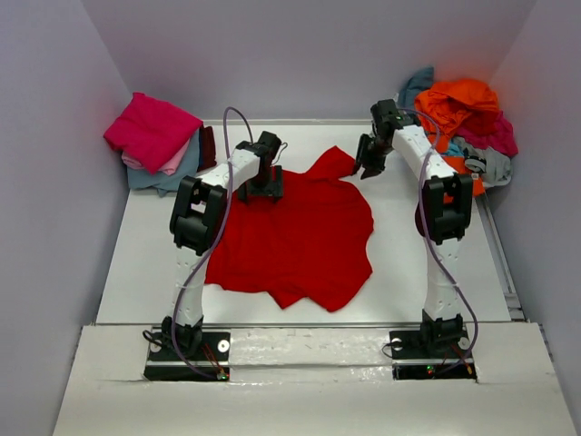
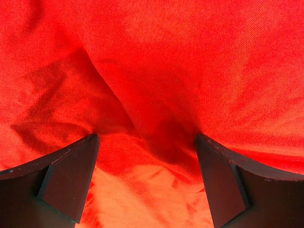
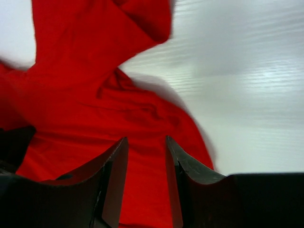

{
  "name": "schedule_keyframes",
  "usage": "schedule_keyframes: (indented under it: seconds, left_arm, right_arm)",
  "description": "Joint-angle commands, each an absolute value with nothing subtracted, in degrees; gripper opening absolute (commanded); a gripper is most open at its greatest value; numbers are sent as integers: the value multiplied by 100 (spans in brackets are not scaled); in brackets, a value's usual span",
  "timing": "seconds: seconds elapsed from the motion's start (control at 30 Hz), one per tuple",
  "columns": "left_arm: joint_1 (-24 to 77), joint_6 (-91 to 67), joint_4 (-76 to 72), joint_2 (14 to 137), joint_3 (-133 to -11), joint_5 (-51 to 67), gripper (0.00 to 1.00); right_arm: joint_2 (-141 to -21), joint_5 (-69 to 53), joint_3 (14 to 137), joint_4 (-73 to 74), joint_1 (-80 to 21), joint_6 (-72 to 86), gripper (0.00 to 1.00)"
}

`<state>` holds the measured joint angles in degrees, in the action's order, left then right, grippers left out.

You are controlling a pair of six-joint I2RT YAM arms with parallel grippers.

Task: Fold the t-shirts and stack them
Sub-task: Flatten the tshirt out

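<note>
A bright red t-shirt (image 1: 300, 241) lies spread and rumpled in the middle of the white table (image 1: 427, 272). One sleeve (image 1: 331, 163) points toward the back. My left gripper (image 1: 261, 188) rests down on the shirt's back-left part. In the left wrist view that left gripper (image 2: 147, 136) is wide open, and a soft ridge of red cloth (image 2: 190, 71) runs up between its fingers. My right gripper (image 1: 370, 166) hovers just right of the sleeve. Seen from the right wrist, this right gripper (image 3: 146, 138) has its jaws partly apart with nothing between them, and the red shirt (image 3: 95, 104) lies below.
A folded stack of shirts (image 1: 156, 136), magenta on top over pale pink, grey-blue and maroon, sits at the back left. A loose heap (image 1: 467, 123) of orange, teal, magenta and grey shirts fills the back right corner. Walls close in the sides and back.
</note>
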<state>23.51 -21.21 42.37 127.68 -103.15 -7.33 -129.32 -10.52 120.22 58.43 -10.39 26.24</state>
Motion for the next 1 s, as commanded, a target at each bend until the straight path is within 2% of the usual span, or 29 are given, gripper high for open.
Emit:
schedule_keyframes:
  seconds: [0.0,0.17,0.63,0.97]
  left_arm:
    - [2312,-2030,4562,12726,-10450,-765,95]
    - [2312,-2039,4614,12779,-10564,-747,94]
    - [2312,-1995,4764,12902,-10925,-712,94]
    - [2312,-1986,4887,12472,-11381,-931,94]
  right_arm:
    - [-13332,-1441,12462,5730,-1362,2452,42]
    - [-13597,-1468,12595,5810,-1608,2435,41]
    - [-13614,-1248,11927,5827,-1608,2487,39]
    - [-13649,-1073,11610,5915,-1608,2575,39]
